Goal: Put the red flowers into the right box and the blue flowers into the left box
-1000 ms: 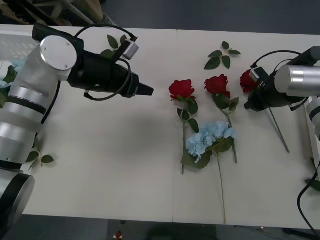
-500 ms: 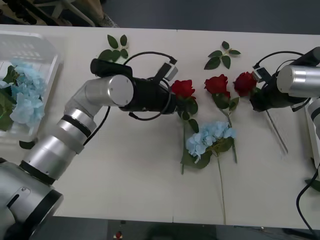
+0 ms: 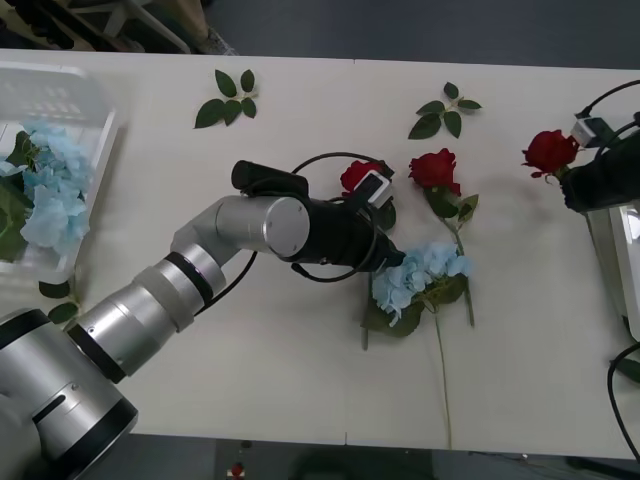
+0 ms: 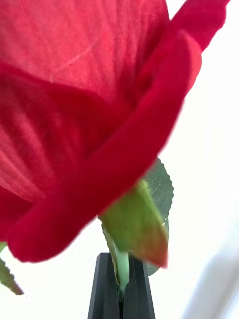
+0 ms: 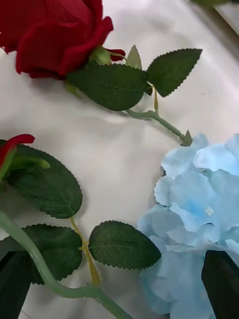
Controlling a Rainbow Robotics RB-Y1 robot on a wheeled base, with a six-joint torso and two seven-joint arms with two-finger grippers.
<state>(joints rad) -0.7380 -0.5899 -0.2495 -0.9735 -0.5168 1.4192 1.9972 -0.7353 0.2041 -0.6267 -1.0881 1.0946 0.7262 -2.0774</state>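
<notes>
Red rose (image 3: pixel 550 151) clamped by the stem in right gripper (image 4: pixel 119 291), fingers closed, raised beside right box (image 3: pixel 612 250). Blue hydrangea (image 3: pixel 418 275) flat on table (image 3: pixel 250 350), mid-right. Left gripper (image 3: pixel 392 262) spread wide at its edge, holding nothing, apparently touching petals.

The left hand (image 3: pixel 392 258) sits under its own black wrist in the front view, fingertips in sight there. One rose (image 3: pixel 360 176) peeks from behind that arm, its stem partly covered. At three o'clock the right box (image 3: pixel 612 240) runs off the frame edge, and the right arm is cropped too. At nine o'clock the left box (image 3: pixel 70 262) is cut off. Up close, the held rose (image 4: pixel 89 114) is a blur spilling past the frame.
</notes>
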